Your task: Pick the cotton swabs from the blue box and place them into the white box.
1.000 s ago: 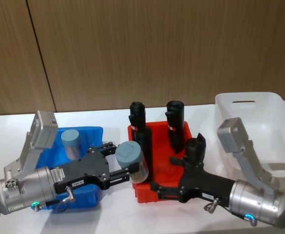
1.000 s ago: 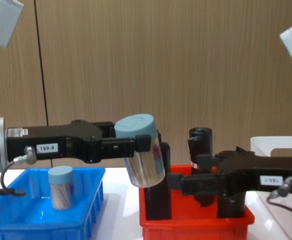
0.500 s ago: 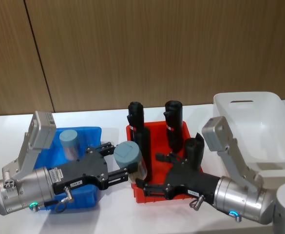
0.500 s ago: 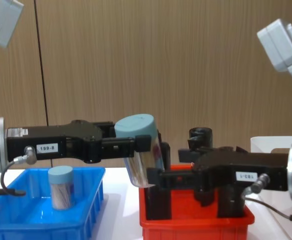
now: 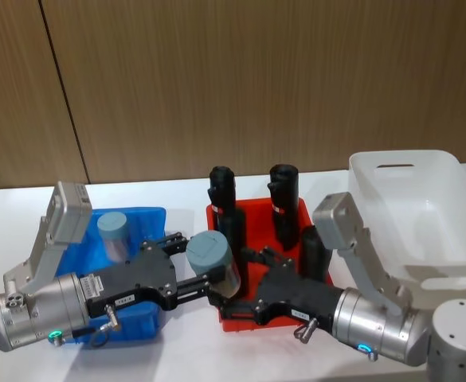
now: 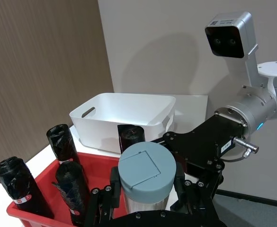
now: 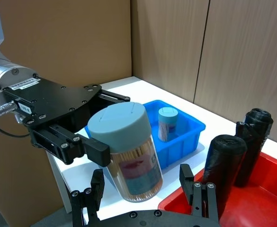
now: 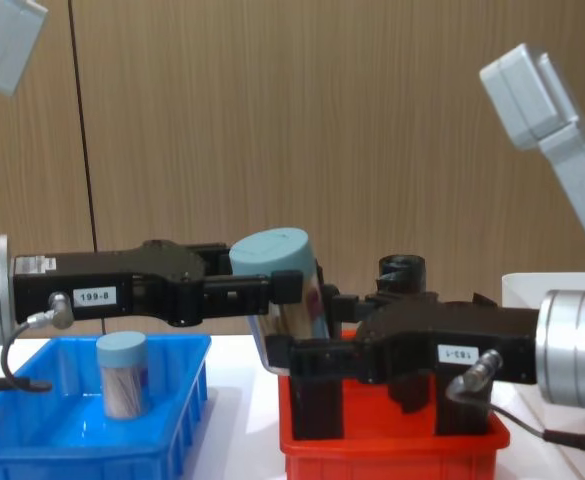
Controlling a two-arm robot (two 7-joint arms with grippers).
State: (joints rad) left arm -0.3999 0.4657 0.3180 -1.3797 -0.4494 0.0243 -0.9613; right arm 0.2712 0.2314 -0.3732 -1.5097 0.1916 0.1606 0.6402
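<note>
My left gripper (image 5: 201,261) is clamping the clear, blue-lidded cotton swabs tub (image 7: 129,158); my right gripper (image 7: 142,189), fingers spread, is straddling its base and should be squeezing squarely before left lets go.

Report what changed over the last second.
The right gripper moved left to the held cotton swab tub; its open fingers now flank it. The left gripper stayed shut on that tub, and the second tub stayed in the blue box.
</note>
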